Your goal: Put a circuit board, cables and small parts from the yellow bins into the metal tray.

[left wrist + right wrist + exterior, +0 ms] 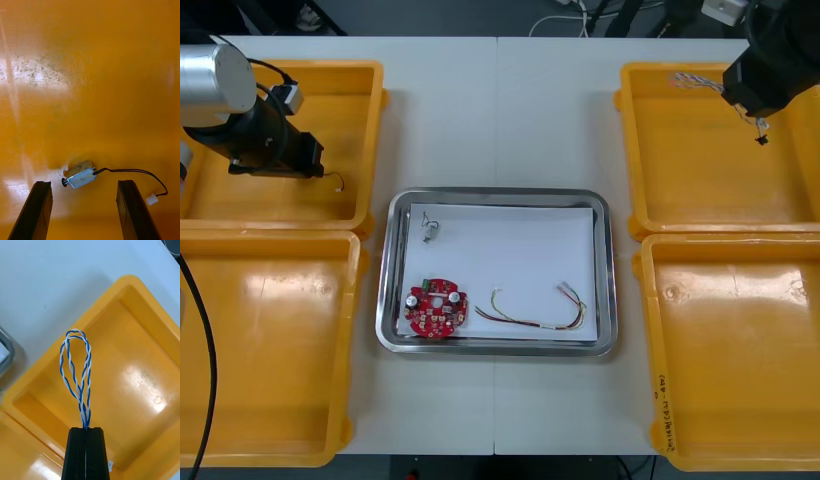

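Note:
My right gripper [86, 430] is shut on a twisted blue and white cable [77, 367], whose loop hangs above the far right yellow bin [142, 352]. In the front view that gripper [732, 88] hovers over the bin's back half, the cable [695, 82] sticking out to its left. My left gripper [84, 183] is open, low in the far left yellow bin [240, 200]. A small metal part [78, 175] with a thin black lead [131, 171] lies between the fingers [37, 210] near their tips. The metal tray [385, 290] holds a round red circuit board [435, 308], a red and yellow cable [540, 310] and a small metal part [430, 228].
Two more yellow bins stand nearer me, the near left one [260, 350] and the near right one [740, 350]. The lead ends in a white plug [152, 198] beside my left gripper's finger. The tray's edge [5, 352] is just beyond the right bin's corner.

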Robot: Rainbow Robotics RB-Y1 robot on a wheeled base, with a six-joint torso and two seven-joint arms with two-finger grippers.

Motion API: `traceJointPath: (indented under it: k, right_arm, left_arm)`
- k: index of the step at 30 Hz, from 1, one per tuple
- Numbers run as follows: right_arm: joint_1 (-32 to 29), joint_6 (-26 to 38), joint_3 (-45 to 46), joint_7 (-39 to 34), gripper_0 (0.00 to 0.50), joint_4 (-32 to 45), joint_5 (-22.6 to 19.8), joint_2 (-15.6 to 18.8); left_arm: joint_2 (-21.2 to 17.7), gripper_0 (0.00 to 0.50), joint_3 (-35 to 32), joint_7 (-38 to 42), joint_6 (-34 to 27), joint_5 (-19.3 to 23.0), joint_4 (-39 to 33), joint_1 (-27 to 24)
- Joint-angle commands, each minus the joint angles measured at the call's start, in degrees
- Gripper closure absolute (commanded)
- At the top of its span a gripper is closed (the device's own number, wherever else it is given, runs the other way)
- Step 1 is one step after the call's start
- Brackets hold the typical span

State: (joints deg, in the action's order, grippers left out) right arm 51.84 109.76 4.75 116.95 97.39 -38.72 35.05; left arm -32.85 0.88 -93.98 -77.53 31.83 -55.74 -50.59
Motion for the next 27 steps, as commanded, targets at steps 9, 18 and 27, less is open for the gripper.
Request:
traceJointPath:
  k: [9,18,27]
  right_arm:
    - [-2.0,0.2,-13.0,-12.7,0.500,13.7,-10.2,0.4]
    - [-1.5,0.2,-21.7,-11.5,0.500,15.6,-12.2,0.6]
    - [1.7,-0.7,-28.9,-9.0,0.500,15.3,-11.3,-2.3]
  left_arm:
    - [0.7,0.000,2.4,-8.5,4.0,0.7,0.4,-1.0]
    - [0.6,0.000,3.8,-8.9,7.1,1.0,0.5,0.8]
    - [0.6,0.498,3.8,-9.9,7.5,1.0,0.4,1.3]
